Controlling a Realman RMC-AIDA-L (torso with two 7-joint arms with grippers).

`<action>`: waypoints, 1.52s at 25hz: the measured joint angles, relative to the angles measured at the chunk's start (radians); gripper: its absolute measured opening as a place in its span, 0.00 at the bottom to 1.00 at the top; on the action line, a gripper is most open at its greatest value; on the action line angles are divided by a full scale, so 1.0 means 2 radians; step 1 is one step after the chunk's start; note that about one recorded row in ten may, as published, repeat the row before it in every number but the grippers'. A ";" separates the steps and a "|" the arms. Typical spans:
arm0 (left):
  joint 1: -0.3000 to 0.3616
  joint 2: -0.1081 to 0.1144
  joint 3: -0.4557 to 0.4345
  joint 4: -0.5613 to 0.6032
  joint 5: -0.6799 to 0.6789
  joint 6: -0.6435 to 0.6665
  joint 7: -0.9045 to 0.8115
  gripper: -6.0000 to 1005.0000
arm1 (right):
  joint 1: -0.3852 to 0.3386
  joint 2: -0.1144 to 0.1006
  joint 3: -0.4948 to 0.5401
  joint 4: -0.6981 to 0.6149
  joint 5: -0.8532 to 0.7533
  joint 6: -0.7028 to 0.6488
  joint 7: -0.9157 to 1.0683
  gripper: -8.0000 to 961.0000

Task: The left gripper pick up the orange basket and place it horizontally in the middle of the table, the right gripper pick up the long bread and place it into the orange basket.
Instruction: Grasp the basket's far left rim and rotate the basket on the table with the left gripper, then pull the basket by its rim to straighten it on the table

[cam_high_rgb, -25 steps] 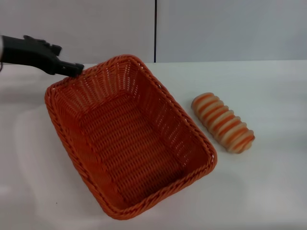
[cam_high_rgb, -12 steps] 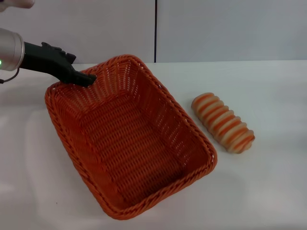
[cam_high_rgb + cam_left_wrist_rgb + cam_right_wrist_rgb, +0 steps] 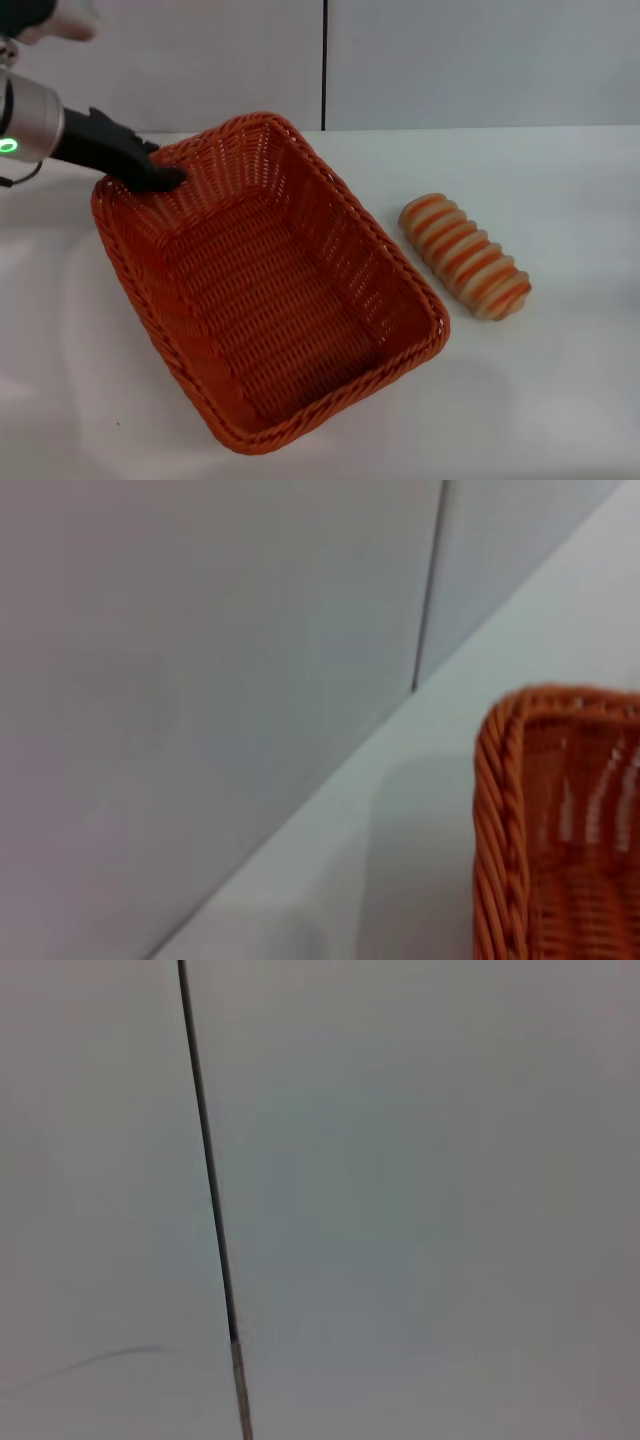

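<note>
The orange basket point(image 3: 270, 290) lies slantwise on the white table point(image 3: 560, 380), left of centre, with one short end toward the back wall. My left gripper point(image 3: 165, 178), on the arm with the green light, rests over the rim at the basket's far left corner. A corner of that braided rim, the orange basket point(image 3: 505, 810), shows in the left wrist view. The long bread point(image 3: 465, 255), striped orange and cream, lies on the table to the right of the basket, apart from it. My right gripper is out of view.
A pale wall with a dark vertical seam point(image 3: 324, 65) stands behind the table. The right wrist view holds only a pale surface and a dark seam point(image 3: 210, 1190). White tabletop stretches to the right of the bread and in front of the basket.
My left gripper has moved in over the far left rim and come down onto it. The basket has shifted slightly to the left. The bread has not moved.
</note>
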State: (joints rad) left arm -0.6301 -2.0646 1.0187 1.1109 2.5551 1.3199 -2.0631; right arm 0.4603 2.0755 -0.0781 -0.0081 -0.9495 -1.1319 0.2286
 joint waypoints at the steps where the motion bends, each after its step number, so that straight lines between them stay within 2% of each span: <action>1: 0.000 0.000 0.006 0.000 0.003 0.000 -0.004 0.59 | 0.000 0.000 0.000 0.000 0.000 0.000 0.000 0.57; 4: 0.000 -0.001 0.010 0.000 0.003 -0.001 -0.006 0.53 | 0.000 0.000 0.001 -0.001 0.000 0.000 0.000 0.57; 10: 0.000 -0.001 0.006 0.003 0.000 -0.003 -0.008 0.30 | 0.002 -0.001 0.001 -0.001 0.000 0.000 0.000 0.58; 15: 0.002 0.000 0.000 0.005 -0.006 -0.008 -0.025 0.22 | 0.002 -0.001 0.001 -0.001 0.000 0.000 0.000 0.58; 21: 0.003 0.002 -0.024 0.022 -0.010 0.013 -0.080 0.19 | 0.005 -0.001 0.001 -0.002 0.000 0.005 0.000 0.58; 22: 0.005 0.003 -0.045 0.035 -0.010 0.037 -0.105 0.19 | 0.005 -0.001 0.001 -0.003 0.000 0.006 0.000 0.58; 24: 0.006 0.003 -0.059 0.043 -0.010 0.054 -0.117 0.19 | 0.007 -0.001 0.001 -0.004 0.000 0.007 0.000 0.58; 25: 0.013 0.002 -0.091 0.064 -0.011 0.088 -0.144 0.19 | 0.007 -0.001 0.001 -0.005 0.000 0.007 0.000 0.59; 32: 0.061 0.004 -0.137 0.107 -0.048 0.133 -0.226 0.18 | 0.013 -0.001 0.000 -0.010 0.000 0.008 0.000 0.59; 38: 0.103 0.004 -0.192 0.110 -0.100 0.166 -0.250 0.18 | 0.018 -0.002 0.000 -0.014 0.000 0.008 0.000 0.59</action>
State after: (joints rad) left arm -0.4237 -2.0570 0.6350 1.3303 2.3555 1.6523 -2.5623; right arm 0.4960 2.0714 -0.0773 -0.0359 -0.9495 -1.1160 0.2279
